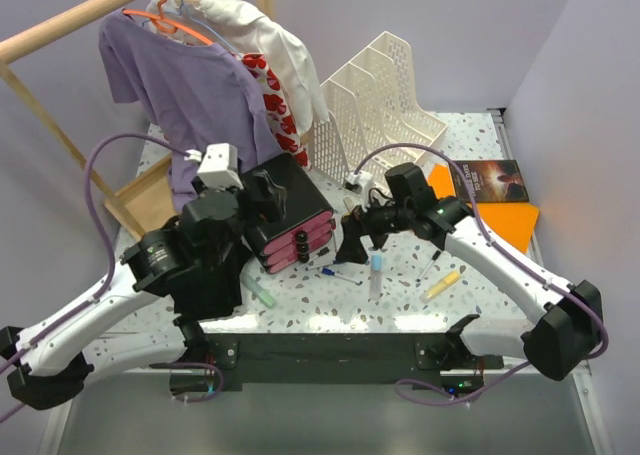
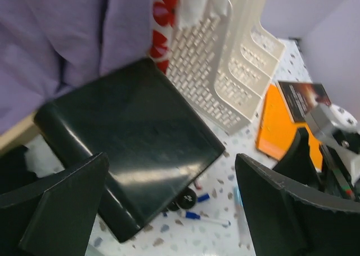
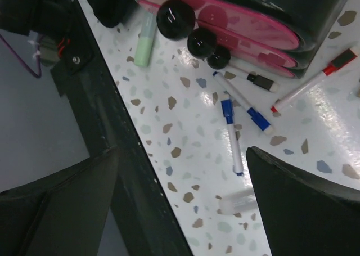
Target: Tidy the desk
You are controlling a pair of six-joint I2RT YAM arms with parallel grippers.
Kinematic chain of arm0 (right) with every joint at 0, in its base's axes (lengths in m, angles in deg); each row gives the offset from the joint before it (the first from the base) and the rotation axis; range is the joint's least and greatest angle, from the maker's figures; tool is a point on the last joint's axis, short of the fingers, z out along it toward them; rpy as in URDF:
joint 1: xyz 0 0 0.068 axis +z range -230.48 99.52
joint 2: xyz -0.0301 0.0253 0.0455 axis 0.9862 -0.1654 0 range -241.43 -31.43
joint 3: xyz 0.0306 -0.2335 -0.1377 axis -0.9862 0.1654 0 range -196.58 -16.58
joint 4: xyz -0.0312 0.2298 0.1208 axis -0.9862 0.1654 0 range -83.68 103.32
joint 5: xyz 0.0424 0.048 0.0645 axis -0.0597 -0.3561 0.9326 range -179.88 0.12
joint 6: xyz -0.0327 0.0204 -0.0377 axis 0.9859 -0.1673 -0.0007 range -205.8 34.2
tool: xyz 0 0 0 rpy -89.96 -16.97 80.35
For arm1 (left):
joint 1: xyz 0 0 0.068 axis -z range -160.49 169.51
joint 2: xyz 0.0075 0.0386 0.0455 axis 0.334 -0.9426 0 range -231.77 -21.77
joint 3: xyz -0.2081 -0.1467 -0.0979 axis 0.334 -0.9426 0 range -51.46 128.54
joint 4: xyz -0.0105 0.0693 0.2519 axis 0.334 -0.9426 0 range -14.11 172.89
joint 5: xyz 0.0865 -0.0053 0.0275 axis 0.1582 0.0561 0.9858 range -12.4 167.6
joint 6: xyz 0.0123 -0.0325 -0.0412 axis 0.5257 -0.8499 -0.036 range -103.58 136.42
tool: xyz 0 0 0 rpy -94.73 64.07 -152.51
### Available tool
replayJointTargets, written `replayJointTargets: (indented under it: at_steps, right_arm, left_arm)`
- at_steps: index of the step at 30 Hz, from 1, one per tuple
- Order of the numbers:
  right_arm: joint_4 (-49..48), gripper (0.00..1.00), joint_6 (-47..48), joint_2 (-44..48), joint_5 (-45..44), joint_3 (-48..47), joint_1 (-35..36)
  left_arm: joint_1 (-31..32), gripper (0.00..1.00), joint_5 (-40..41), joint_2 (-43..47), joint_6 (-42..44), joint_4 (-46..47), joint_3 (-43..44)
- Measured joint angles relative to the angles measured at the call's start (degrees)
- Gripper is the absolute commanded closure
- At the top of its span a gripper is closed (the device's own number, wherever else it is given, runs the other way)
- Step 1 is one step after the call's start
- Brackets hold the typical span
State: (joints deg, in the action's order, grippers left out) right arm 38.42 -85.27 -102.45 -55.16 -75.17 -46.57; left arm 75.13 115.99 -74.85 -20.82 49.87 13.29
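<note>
The desk [image 1: 330, 310] is white terrazzo with a black front edge [image 3: 129, 171]. A black drawer unit [image 1: 290, 215] with pink drawer fronts [image 3: 247, 19] stands near its middle. Loose pens lie in front of it: two blue markers [image 3: 232, 135], a red marker [image 3: 315, 81], a green highlighter [image 3: 145, 45], a clear pen [image 1: 376, 270] and a yellow highlighter [image 1: 442, 285]. My left gripper [image 1: 265, 190] hangs open above the drawer unit's top [image 2: 129, 143]. My right gripper [image 1: 352, 243] hovers open over the pens, holding nothing [image 3: 180, 205].
A white mesh file rack [image 1: 380, 105] stands at the back. An orange folder [image 1: 500, 215] with a dark book [image 1: 495, 180] on it lies at the right. A wooden clothes rack [image 1: 60, 25] with a purple shirt [image 1: 180, 85] fills the back left.
</note>
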Motion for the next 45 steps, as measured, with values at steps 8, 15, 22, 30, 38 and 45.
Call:
replayJointTargets:
  at_steps: [8, 15, 22, 30, 38, 45]
  right_arm:
    - [-4.11, 0.07, -16.02, -7.5, -12.68, -6.75, 10.86]
    - [-3.87, 0.12, -22.29, -10.62, -18.75, -7.34, 12.96]
    - [-1.44, 0.06, -19.02, -12.24, -19.91, -9.35, 12.96]
    - [-7.08, 0.06, -17.46, -7.48, -23.37, -3.91, 16.5]
    - [-17.7, 0.12, -23.28, -8.22, -32.48, -0.04, 21.29]
    - [-20.06, 0.23, -29.24, -10.73, -38.8, -0.07, 21.53]
  left_arm:
    - [-6.43, 0.0, 6.14, -1.18, 13.81, 4.37, -3.87]
    - [-6.82, 0.0, 11.69, 2.29, 22.05, 7.98, -14.14]
    - [-6.86, 0.0, 14.62, 9.75, 25.94, 11.63, -18.73]
    - [-6.86, 0.0, 15.65, 16.39, 26.27, 13.27, -20.37]
    - [-6.86, 0.0, 15.82, 17.51, 26.36, 13.27, -20.65]
    - [-6.86, 0.0, 15.85, 18.03, 26.36, 13.25, -20.74]
